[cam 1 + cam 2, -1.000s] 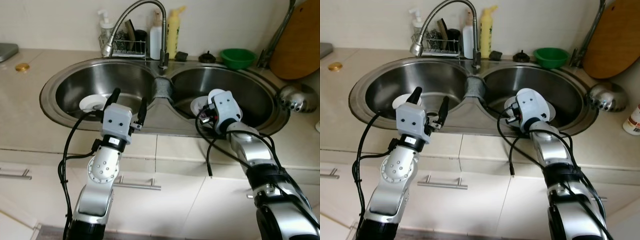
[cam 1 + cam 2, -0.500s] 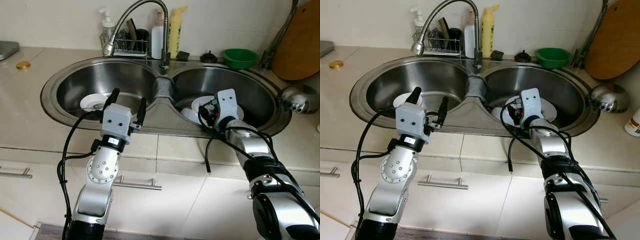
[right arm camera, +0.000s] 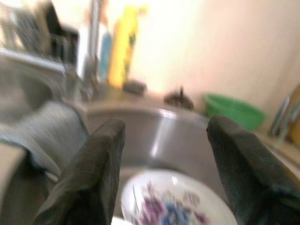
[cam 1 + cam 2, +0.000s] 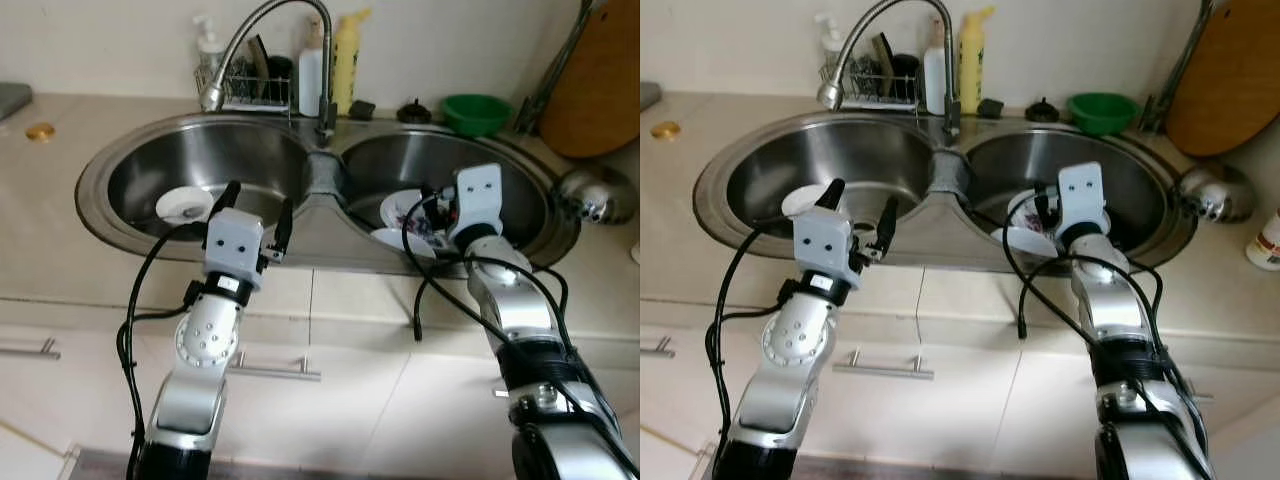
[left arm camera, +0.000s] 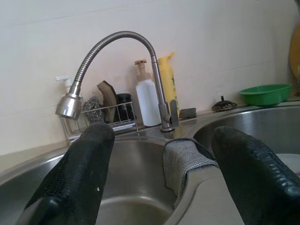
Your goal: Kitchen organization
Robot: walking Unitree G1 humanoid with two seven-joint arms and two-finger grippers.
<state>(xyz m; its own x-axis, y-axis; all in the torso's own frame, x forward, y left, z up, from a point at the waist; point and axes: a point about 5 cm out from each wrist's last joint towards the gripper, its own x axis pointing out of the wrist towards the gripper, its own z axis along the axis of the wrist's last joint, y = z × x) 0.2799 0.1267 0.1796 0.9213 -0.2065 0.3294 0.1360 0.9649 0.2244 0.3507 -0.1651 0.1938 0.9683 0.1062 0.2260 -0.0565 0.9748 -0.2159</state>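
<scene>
Beige kitchen counter [image 4: 60,215] with a stainless double-bowl sink [image 4: 330,255] set in it, cream cabinet fronts below. Right gripper [image 3: 161,164] hangs over the right bowl with its two black fingers spread wide and nothing between them, just above a white plate with a purple and blue flower pattern [image 3: 176,206] lying on the bottom of that bowl; another white dish [image 4: 405,241] sits just beside it, toward the front rim. Left gripper [image 5: 164,178] is held over the front edge of the left bowl, fingers wide apart too, holding nothing. A small white round dish [image 4: 184,205] rests in the left bowl. Grey cloth [image 5: 185,161] is draped over the divider under the curved steel tap [image 5: 117,61]. Along the back: wire rack with scrubbers [image 5: 105,115], white pump bottle [image 5: 147,101], yellow bottle [image 5: 168,84], green plastic bowl [image 4: 476,112].
</scene>
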